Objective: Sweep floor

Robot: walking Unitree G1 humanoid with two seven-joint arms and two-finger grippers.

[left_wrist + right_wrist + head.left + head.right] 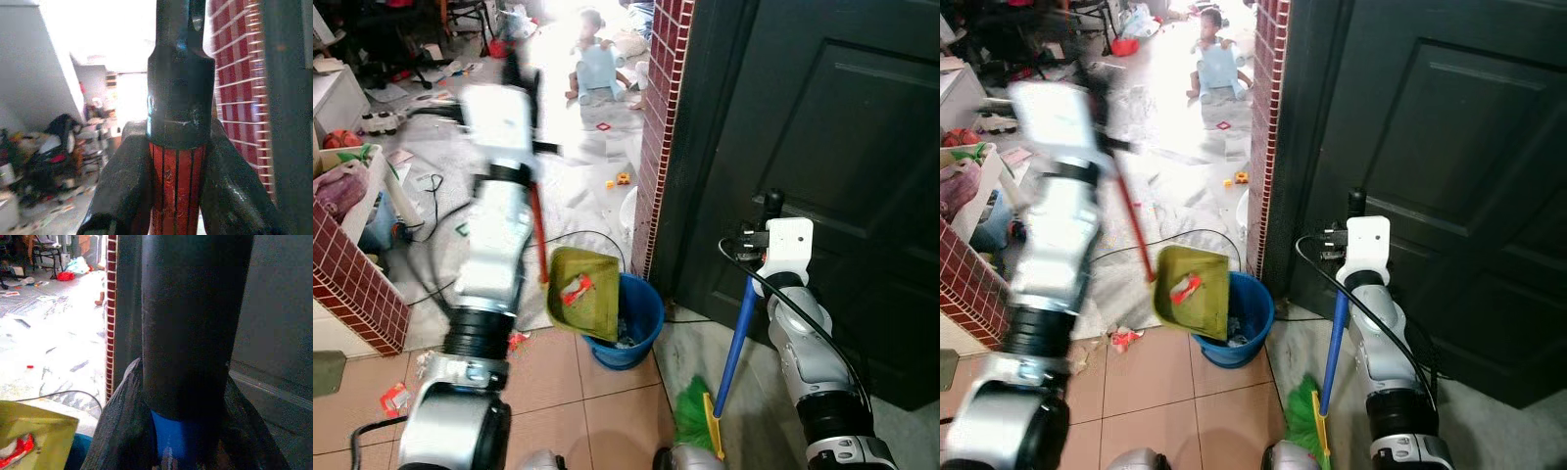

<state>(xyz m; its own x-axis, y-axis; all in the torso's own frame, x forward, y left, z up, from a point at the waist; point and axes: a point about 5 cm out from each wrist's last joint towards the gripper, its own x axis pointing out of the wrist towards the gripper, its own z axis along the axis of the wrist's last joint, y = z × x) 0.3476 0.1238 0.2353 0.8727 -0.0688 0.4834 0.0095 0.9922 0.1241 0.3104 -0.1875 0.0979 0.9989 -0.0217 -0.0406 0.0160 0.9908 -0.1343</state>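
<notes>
Left eye view is showing the left gripper (514, 73) raised at about 11 o'clock, blurred, with its fingers (122, 186) clamping the red-and-black handle (176, 186) of a green dustpan (584, 293). The dustpan is hanging tilted over the blue bucket (641, 328) near centre, carrying what is probably a red-and-white wrapper (576, 289); the blur is making that hard to confirm. At 4 o'clock the right gripper (767, 211) is closing around the broom (736, 343) high on its blue shaft, just under the black end cap, while the green bristles (690, 416) are resting on the tile floor (558, 382) at 6 o'clock beside the dark door (822, 147). Both tools look light, stiff plastic, so a long handle is likely swinging easily; gripping near the top is giving reach but little control. The wrapper looks feather-light and may slide off as the pan is tipping. A person (595, 69) is sitting at 12 o'clock, well apart.
</notes>
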